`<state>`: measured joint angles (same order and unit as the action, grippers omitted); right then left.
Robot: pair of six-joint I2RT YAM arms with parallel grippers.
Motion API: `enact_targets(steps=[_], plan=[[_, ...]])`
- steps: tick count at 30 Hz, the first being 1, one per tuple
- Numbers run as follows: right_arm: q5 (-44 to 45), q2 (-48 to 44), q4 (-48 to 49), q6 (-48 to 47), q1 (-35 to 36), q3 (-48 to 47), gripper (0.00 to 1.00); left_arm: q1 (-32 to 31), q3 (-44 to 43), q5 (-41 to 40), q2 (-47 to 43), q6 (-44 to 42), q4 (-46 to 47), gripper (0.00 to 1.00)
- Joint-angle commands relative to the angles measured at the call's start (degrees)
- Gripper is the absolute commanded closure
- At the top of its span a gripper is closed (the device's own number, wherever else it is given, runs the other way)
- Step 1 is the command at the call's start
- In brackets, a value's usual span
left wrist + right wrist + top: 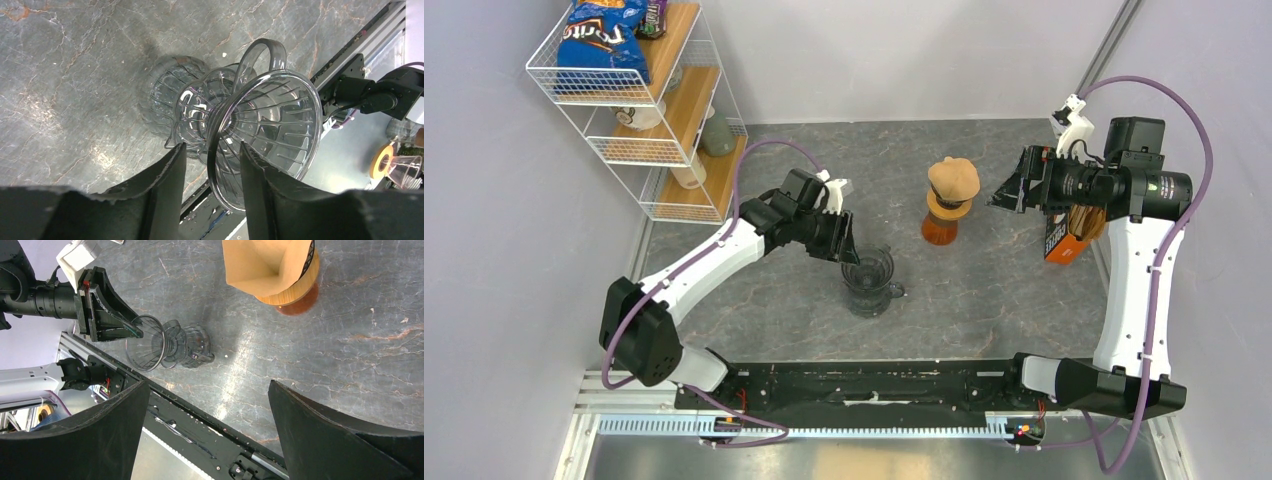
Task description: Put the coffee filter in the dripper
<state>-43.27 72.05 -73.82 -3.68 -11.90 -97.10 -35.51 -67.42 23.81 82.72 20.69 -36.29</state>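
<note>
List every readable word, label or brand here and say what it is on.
"Doritos": blue crinkled snack bag on the white wire shelf.
Lettering on the orange cardboard box by the right arm: too blurred to read.
Nothing else legible.

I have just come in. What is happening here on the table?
The left gripper is at the clear ribbed dripper, its jaws open on either side of the rim, not pinching it. The right gripper hangs wide open and empty. The brown paper coffee filter sits on its round wooden holder; the dripper holds no filter yet.
</note>
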Motion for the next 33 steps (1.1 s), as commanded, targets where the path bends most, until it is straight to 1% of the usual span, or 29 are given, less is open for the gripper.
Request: enact_targets(steps=[1, 3, 4, 7, 8, 11, 17, 19, 21, 25, 27, 30, 33], plan=[[-1.2, -1.0, 0.9, -0.4, -0.2, -1.0, 0.03, -0.4, -2.3, -1.0, -2.3, -1.5, 0.2, 0.46], [-1.4, -0.9, 0.9, -0.5, -0.2, -1.6, 0.03, -0.3, -4.9, -1.4, -3.0, -2.9, -1.3, 0.43], [-1.6, -0.7, 0.8, -0.5, -0.2, -2.1, 0.03, -0.2, -6.3, -0.9, -3.5, -3.6, -1.9, 0.38], [-2.3, 0.1, 0.0, -0.9, -0.2, -4.6, 0.03, 0.2, -9.0, -0.4, -6.6, -5.2, -3.6, 0.13], [-2.1, 0.5, -0.5, -1.3, -0.2, -5.8, 0.03, 0.3, -9.9, -0.1, -7.7, -5.8, -4.0, 0.10], [-0.4, 2.3, -4.6, -4.0, -0.2, -11.2, 0.03, 0.9, -13.2, 0.4, -10.6, -8.2, -6.8, 0.08], [6.9, 7.1, -19.1, -12.3, -0.3, -22.7, 0.03, 3.3, -21.5, 2.2, -11.8, -13.3, -17.0, 0.07], [9.8, 8.2, -22.9, -13.9, -0.3, -24.5, 0.03, 4.6, -23.5, 4.6, -11.8, -14.2, -20.0, 0.07], [12.6, 8.4, -25.2, -14.6, -0.6, -24.6, 0.03, 6.4, -22.8, 6.9, -13.1, -14.2, -20.2, 0.07], [18.4, 7.8, -25.9, -14.2, -2.6, -22.9, 0.03, 9.0, -20.0, 8.6, -16.5, -13.1, -17.6, 0.09], [20.5, 8.6, -25.9, -13.3, -5.0, -22.8, 0.03, 10.1, -19.8, 8.8, -17.2, -12.9, -16.9, 0.09], [19.9, 11.3, -25.9, -12.6, -11.9, -23.8, 0.04, 11.2, -20.0, 8.8, -18.4, -12.8, -16.4, 0.10], [20.8, 14.7, -25.9, -12.8, -15.0, -25.6, 0.06, 11.2, -19.5, 9.1, -19.3, -12.3, -15.7, 0.10]])
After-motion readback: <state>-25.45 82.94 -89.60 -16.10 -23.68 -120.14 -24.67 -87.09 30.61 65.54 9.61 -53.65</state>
